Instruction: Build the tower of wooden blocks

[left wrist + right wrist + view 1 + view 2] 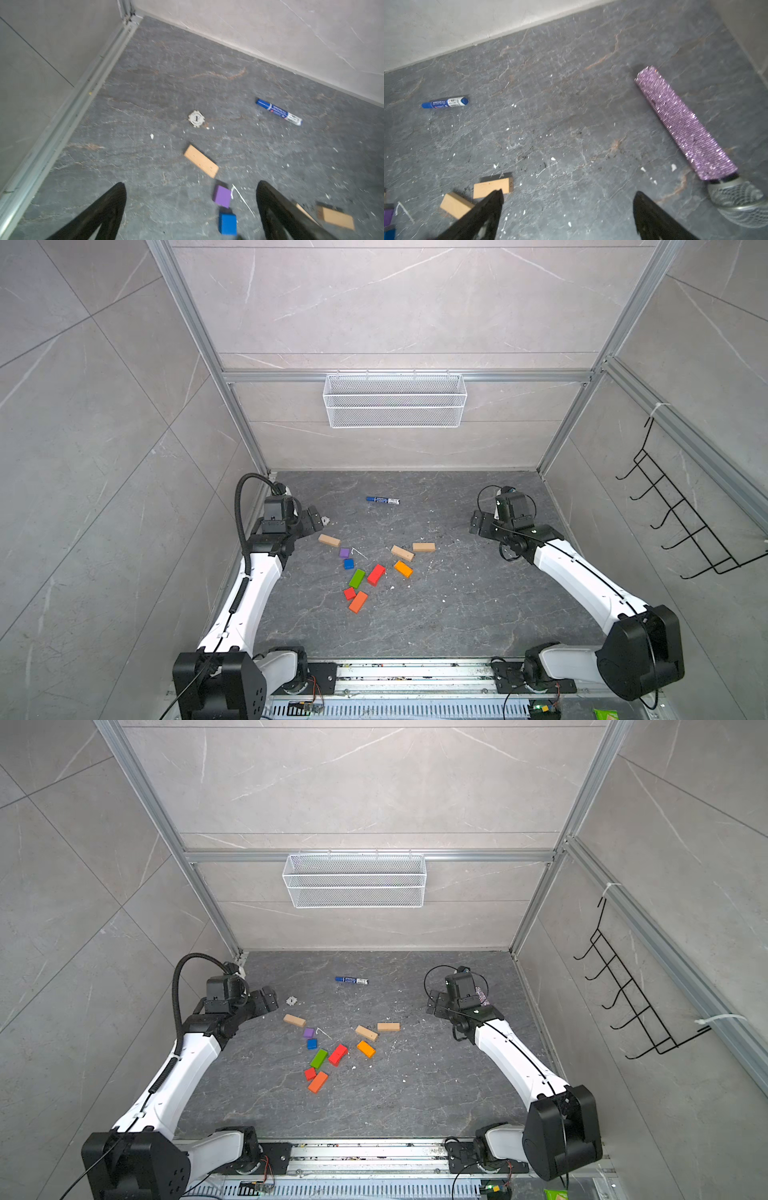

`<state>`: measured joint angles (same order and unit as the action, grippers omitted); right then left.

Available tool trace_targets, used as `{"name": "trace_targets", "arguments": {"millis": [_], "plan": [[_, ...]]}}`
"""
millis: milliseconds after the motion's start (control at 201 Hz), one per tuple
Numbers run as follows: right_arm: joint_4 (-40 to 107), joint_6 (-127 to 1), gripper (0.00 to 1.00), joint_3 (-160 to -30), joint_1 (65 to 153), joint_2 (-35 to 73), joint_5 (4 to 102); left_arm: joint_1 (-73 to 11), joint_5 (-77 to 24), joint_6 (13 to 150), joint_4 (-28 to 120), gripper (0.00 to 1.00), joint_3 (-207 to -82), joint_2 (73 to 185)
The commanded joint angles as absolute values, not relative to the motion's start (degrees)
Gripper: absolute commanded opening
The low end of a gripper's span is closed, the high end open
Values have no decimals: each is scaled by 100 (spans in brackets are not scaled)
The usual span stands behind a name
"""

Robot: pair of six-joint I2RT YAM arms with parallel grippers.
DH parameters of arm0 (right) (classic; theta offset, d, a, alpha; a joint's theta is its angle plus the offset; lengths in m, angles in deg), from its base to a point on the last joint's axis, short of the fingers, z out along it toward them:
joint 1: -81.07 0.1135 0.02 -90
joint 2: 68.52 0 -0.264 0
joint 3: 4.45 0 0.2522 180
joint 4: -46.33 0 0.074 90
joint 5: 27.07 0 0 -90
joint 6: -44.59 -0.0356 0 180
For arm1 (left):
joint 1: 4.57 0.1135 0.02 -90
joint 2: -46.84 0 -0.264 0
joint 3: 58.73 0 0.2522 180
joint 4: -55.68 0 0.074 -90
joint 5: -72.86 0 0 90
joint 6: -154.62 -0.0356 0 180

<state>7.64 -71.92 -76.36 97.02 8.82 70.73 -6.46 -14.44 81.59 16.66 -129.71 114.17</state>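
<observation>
Wood blocks (376, 574) lie scattered flat in the middle of the surface (457, 605), no tower begun, while left pincer (191, 184) and right pincer (568, 192) hover wide apart and empty at either side, seemingly poised to pick a tan block (329, 540).

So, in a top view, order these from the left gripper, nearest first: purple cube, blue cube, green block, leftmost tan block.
1. Leftmost tan block, close by the left gripper.
2. Purple cube, just past it.
3. Blue cube, toward the front.
4. Green block, mid-table.
</observation>
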Motion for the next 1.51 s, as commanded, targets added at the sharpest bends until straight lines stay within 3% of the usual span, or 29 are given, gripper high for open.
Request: {"name": "trace_targets", "arguments": {"millis": [0,443,981,1503], "plan": [[-161,-7981,99,-7771,9824,1108,6705,-666,-2429,8187,966,100,-13283,11368],[-659,-7922,99,-8330,11101,1627,7528,-1339,-4101,8275,869,100,-13219,11602],[274,-7847,98,-9133,11549,3026,7002,-1477,-3880,8116,778,100,-13235,11534],[267,-7835,96,-9839,11667,4118,7278,-1489,-3279,8321,843,100,-13137,11469]]}}
